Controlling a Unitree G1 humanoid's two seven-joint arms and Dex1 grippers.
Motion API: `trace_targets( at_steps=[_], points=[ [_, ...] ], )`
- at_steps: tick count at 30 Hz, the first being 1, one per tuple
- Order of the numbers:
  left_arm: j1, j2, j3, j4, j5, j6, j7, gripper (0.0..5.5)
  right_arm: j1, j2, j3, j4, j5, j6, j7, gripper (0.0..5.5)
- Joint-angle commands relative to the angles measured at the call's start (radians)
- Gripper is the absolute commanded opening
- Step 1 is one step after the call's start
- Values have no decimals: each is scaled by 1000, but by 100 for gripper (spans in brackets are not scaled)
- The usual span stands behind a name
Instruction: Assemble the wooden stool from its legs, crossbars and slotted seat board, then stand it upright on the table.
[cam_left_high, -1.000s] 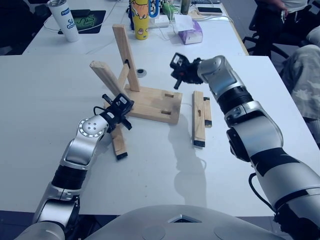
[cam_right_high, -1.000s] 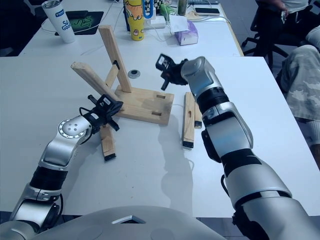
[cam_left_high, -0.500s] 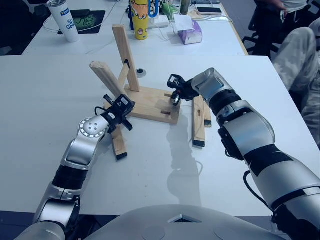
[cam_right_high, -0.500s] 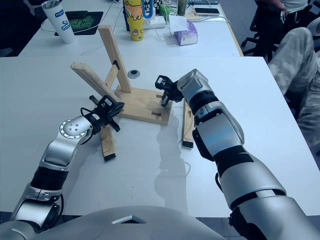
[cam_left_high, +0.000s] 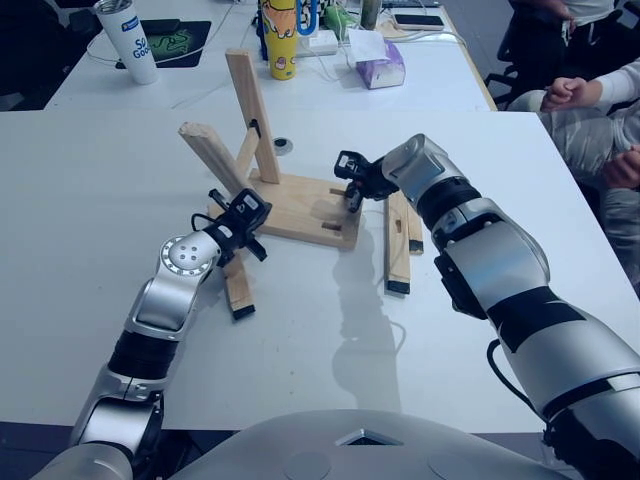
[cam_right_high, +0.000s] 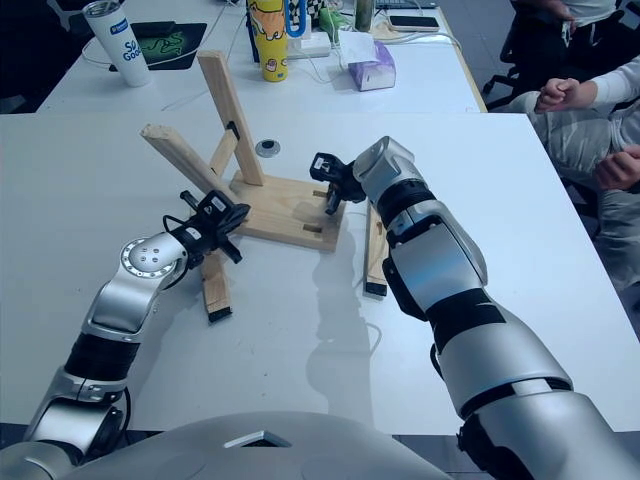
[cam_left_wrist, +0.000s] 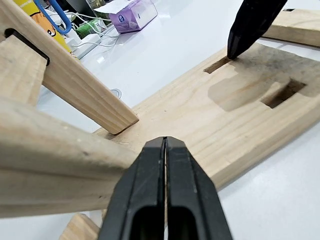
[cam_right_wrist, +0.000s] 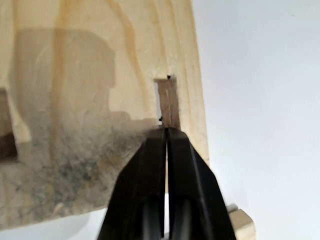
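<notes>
The stool looks roughly half built. The slotted seat board (cam_left_high: 300, 212) lies flat on the white table (cam_left_high: 90, 200). Two legs (cam_left_high: 252, 110) stand in its 9 o'clock end, joined by a crossbar (cam_left_high: 246, 150). The two slots (cam_left_wrist: 282, 94) at its 3 o'clock end are empty.

A loose leg (cam_left_high: 397, 240) and a shorter crossbar (cam_left_high: 415, 225) lie at the board's 3 o'clock. Another leg (cam_left_high: 238, 290) lies at its 7 o'clock.

The right gripper (cam_right_wrist: 166, 132) has its fingers pressed together, holding nothing, with its tip on the board beside a slot. The left gripper (cam_left_wrist: 166, 150) is likewise closed and empty, at the board's 9 o'clock edge by the fitted legs.

Left to do, as I judge it: fit the second leg pair, then turn the stool upright.
</notes>
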Motion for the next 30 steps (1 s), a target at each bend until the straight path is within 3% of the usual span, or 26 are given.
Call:
trace_targets(
  at_steps=[1,5,9,17,23,27,30],
  points=[
    [-8,-2,8,5,9,-3,4,1,17,-1,38,21,-37,-21,106,0],
    [-13,-5,13,14,6,-7,6,1,16,-9,72,1,-60,-53,201,0],
    [-12,-6,18,10,-3,-14,0,1,63,-54,135,-134,-69,-140,415,0],
    [-6,-9,22,11,-15,-38,-25,1,229,-122,100,-630,30,102,579,0],
    [7,-2,30,-21,-27,-34,-45,1,299,-47,20,-962,132,500,472,0],
    [21,-3,44,-50,-44,-28,-52,1,277,-33,-11,-1061,154,675,351,0],
    [50,26,55,-130,-70,7,-85,1,285,-35,-16,-1081,156,692,243,0]
  ],
)
